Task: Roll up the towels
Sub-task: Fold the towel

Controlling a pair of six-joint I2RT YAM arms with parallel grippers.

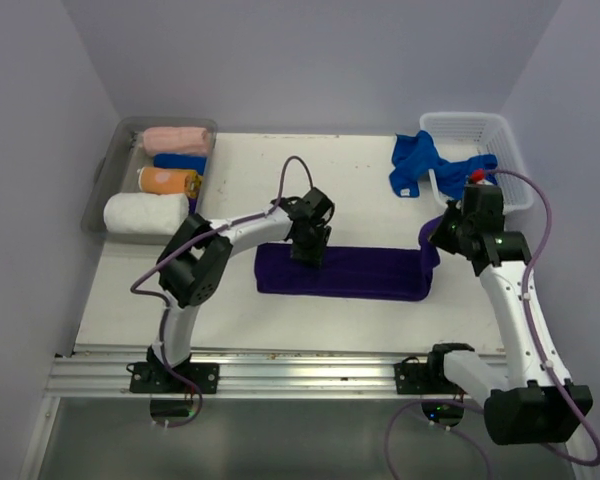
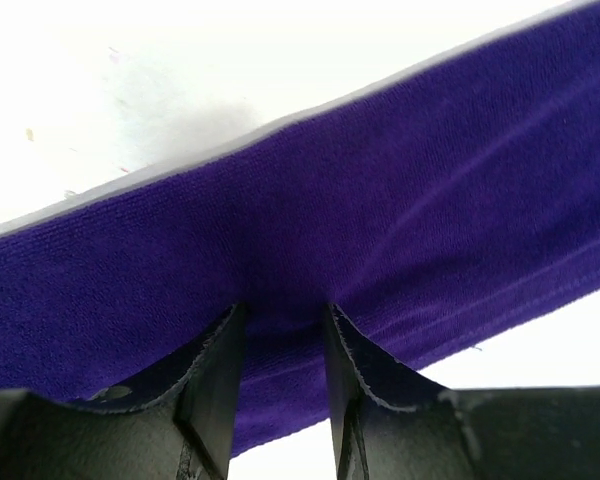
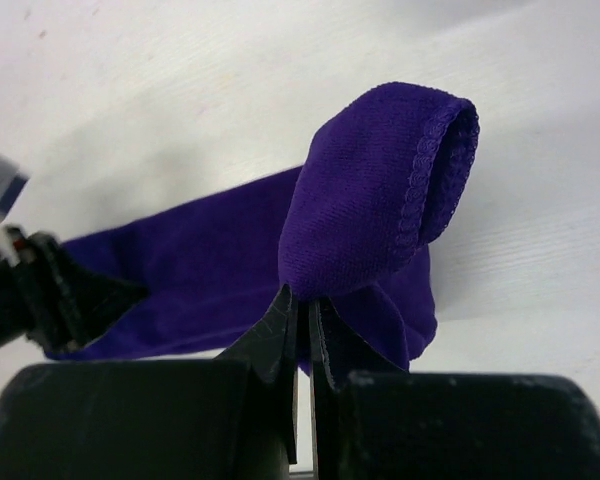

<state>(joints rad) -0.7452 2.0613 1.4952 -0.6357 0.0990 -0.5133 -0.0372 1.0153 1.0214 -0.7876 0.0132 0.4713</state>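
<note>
Now right hand [image 3: 302,330] clamped on purple towel [image 3: 370,190] end; left hand [image 2: 285,340] part-open, pressing towel.

Overhead looks down; wrist views close on purple towel [image 1: 340,271].

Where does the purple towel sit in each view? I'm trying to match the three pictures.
Top external: purple towel lies as a long strip across the table's middle, between the arms.
Left wrist: it runs diagonally across the frame, the left gripper pressing on it.
Right wrist: its curled end rises at centre, pinched by the right gripper.
Shared landmark: the white table.
</note>
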